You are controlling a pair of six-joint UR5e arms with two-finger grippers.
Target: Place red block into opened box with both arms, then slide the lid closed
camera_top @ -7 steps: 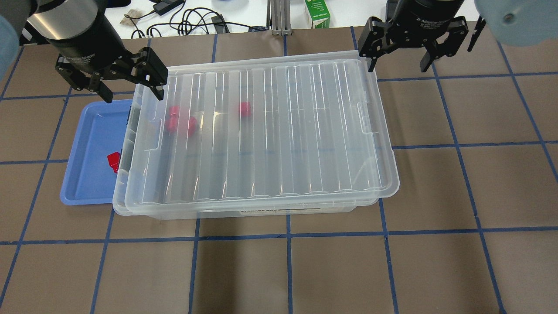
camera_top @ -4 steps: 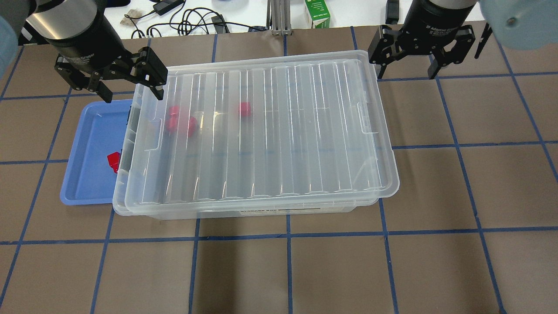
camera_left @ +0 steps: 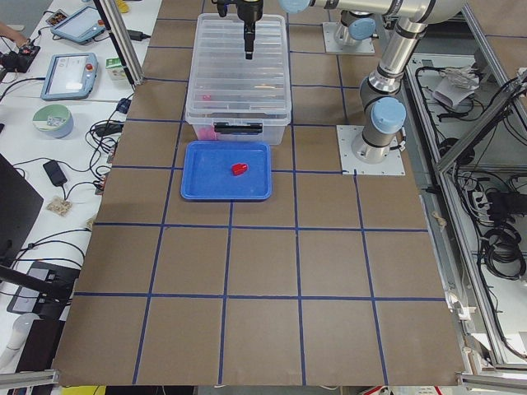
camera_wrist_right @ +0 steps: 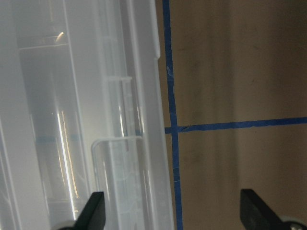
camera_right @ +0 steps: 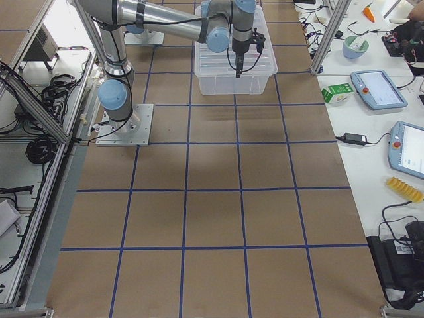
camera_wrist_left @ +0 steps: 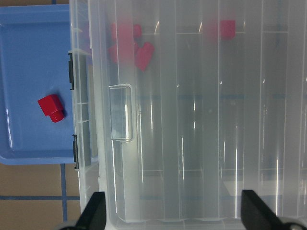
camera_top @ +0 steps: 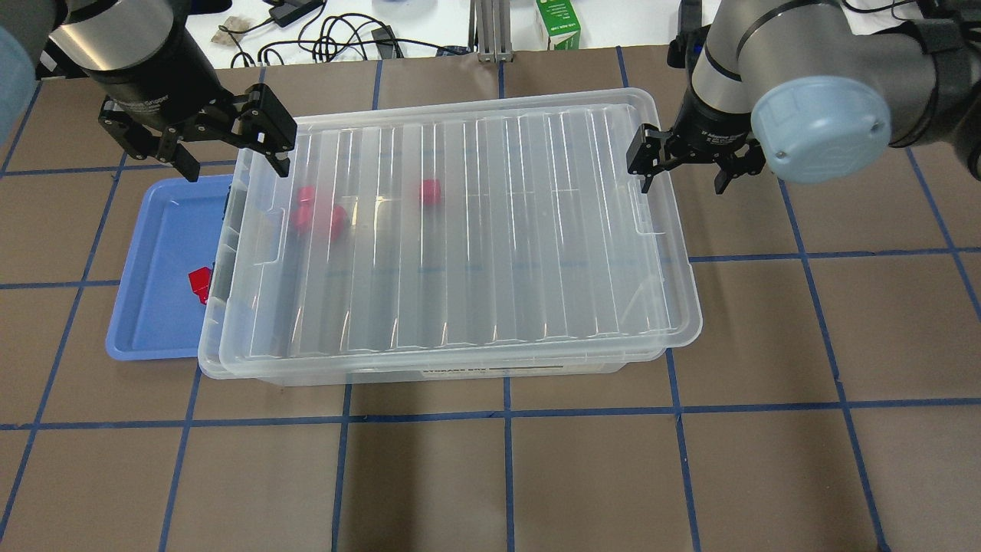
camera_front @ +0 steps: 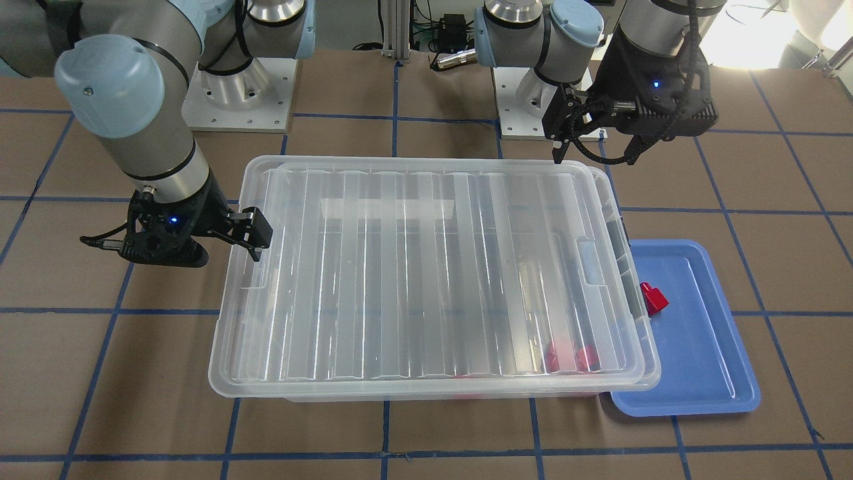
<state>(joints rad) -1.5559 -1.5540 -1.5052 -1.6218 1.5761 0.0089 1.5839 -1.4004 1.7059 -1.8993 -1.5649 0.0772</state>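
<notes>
Surface: I see a table (camera_top: pixel 766 345) under a matte brown covering, ruled into squares by blue tape.
Far edge: a white bench carries black cables and a green carton (camera_top: pixel 558 23).
Box: the box (camera_top: pixel 460 374) is a shallow rectangle of clear, cloudy plastic with a wide rim, standing flat on the table. Black latches show at its left end.
Lid: the lid (camera_top: pixel 475 230) is a flat ribbed sheet of the same clear plastic. It lies on the box but is shifted toward my right arm, overhanging that end and leaving a narrow strip of the left rim uncovered.
Red block: one red block (camera_top: pixel 200 284), glossy and boxy with a stud, lies in the blue tray (camera_top: pixel 146 322), close to the box's left wall.
Box contents: red shapes (camera_top: pixel 318 218) show blurred through the lid near the left end. I cannot tell their number.
Left gripper: the left gripper (camera_top: pixel 234 169) hangs over the lid's left part, jaws spread wide, holding nothing.
Right gripper: the right gripper (camera_top: pixel 684 184) has its jaws spread wide across the lid's right edge, one finger above the lid and one above the table. It grips nothing.
</notes>
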